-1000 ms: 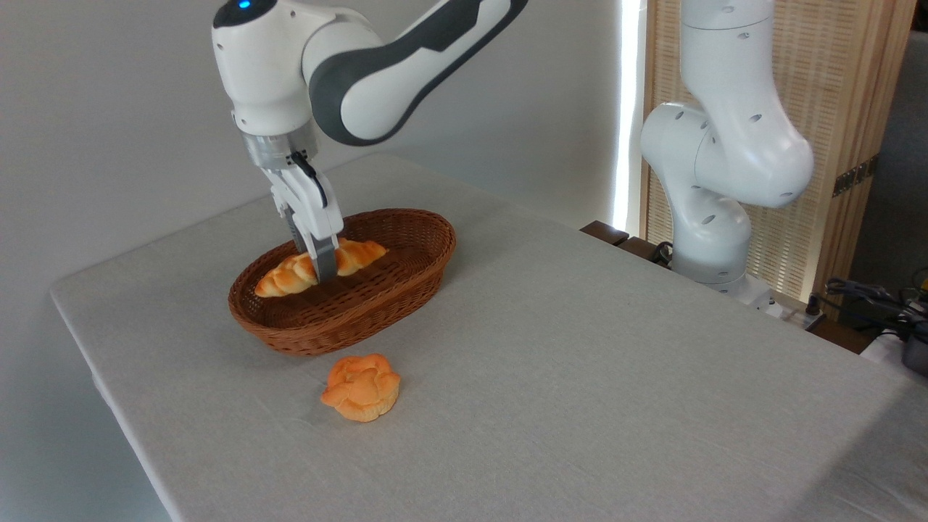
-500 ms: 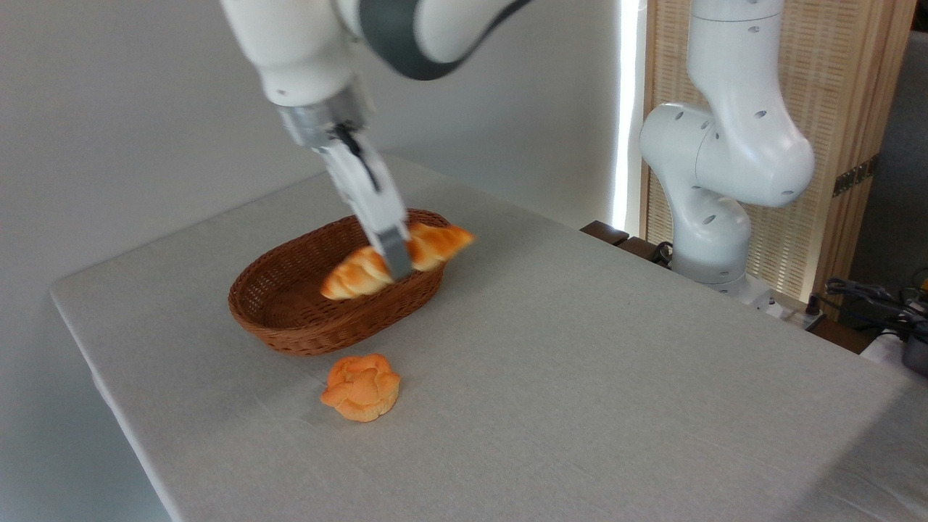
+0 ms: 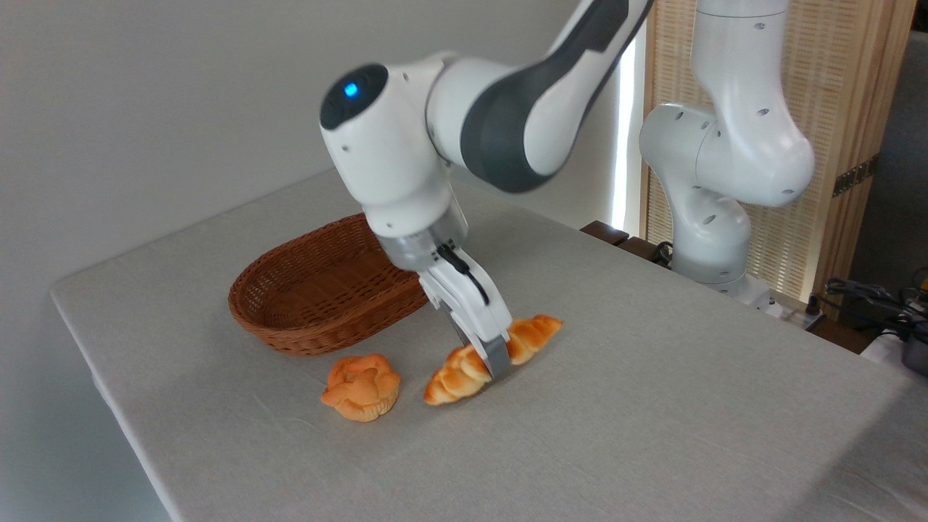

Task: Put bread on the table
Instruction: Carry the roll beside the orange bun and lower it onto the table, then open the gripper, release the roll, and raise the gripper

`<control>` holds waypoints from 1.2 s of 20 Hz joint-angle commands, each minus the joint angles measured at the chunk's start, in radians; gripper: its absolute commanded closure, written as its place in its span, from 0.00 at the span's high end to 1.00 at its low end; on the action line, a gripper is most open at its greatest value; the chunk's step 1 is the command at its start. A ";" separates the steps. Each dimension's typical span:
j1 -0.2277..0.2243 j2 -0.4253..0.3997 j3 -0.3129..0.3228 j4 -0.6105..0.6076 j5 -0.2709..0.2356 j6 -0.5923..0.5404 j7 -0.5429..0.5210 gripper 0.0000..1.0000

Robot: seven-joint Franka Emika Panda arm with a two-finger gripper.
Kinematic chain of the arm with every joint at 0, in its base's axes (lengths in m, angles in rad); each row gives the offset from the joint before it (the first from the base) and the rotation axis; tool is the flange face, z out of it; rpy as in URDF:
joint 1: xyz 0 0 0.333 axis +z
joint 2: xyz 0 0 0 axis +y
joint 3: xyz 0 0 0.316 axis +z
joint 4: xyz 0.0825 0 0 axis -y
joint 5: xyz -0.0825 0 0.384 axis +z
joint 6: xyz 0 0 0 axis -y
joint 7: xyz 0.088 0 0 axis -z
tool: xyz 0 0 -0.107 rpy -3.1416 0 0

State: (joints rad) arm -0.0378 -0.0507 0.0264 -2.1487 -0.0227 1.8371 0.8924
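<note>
On the table [image 3: 652,406], one pincer [image 3: 494,364] grips one bread [image 3: 464,373].

The gripper [image 3: 491,360] covers the middle of the bread [image 3: 455,378], and its far finger's tip is hidden. The wicker basket [image 3: 312,290] has its right end behind the arm.

The tabletop [image 3: 616,406] is light grey-beige cloth with rounded corners. On it stand a brown oval wicker basket [image 3: 319,297] and, near its front, a small flower-shaped orange bun [image 3: 361,386]. Just right of the bun, the braided bread [image 3: 464,370] appears to touch the cloth.
</note>
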 commanded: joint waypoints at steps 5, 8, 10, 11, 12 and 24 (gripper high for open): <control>-0.014 -0.005 0.038 -0.042 0.012 0.065 -0.089 1.00; -0.021 -0.005 0.029 -0.039 0.014 0.059 -0.084 1.00; -0.021 -0.005 0.027 -0.037 0.014 0.059 -0.084 1.00; -0.021 -0.005 0.027 -0.037 0.014 0.059 -0.084 1.00; -0.021 -0.005 0.027 -0.037 0.014 0.059 -0.084 1.00; -0.024 -0.020 -0.028 0.174 0.001 -0.099 -0.006 1.00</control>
State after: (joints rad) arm -0.0590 -0.0698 0.0023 -2.0525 -0.0226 1.7904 0.8653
